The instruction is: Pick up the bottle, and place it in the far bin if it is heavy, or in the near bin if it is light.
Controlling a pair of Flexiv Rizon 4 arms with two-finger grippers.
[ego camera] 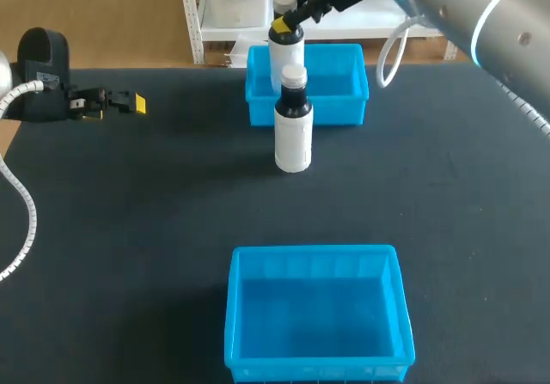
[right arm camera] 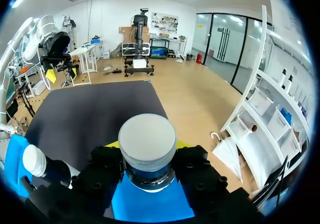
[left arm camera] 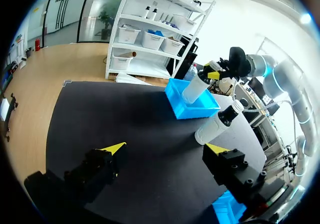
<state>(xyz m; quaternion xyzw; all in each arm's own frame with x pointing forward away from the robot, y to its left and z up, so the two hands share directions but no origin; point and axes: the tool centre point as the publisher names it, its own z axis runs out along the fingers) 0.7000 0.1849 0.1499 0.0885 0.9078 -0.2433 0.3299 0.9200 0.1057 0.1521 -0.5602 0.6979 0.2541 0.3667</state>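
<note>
Held bottle (ego camera: 286, 57): white body, upright, long axis vertical, cap (right arm camera: 147, 139) pointing straight up and base pointing down. It sits at 12 o'clock on the table (ego camera: 129, 229), over the left part of the far bin (ego camera: 344, 88). The base is hidden, so cannot tell whether it touches the bin floor. Right gripper (right arm camera: 148, 151): fingers closed in from two sides onto the dark neck just under the cap, gap only as wide as the neck, yellow tips showing either side. Right arm (ego camera: 481, 15) comes in from about 1 o'clock. Standing bottle (ego camera: 293, 135): same make, white cap, dark shoulder, white body, also upright with its cap up. It stands on the table just in front of the far bin's near wall, toward 6 o'clock from the held one, and nothing grips it. In the head view its cap overlaps the held bottle's lower body. Near bin (ego camera: 314, 315): blue, open-topped, at 6 o'clock, well apart from both bottles. Left gripper (left arm camera: 165, 149): out at about 10 o'clock near the table's left edge, fingers spread wide, only bare table between them. From its wrist view both bottles and the far bin lie well ahead of the tips.
</note>
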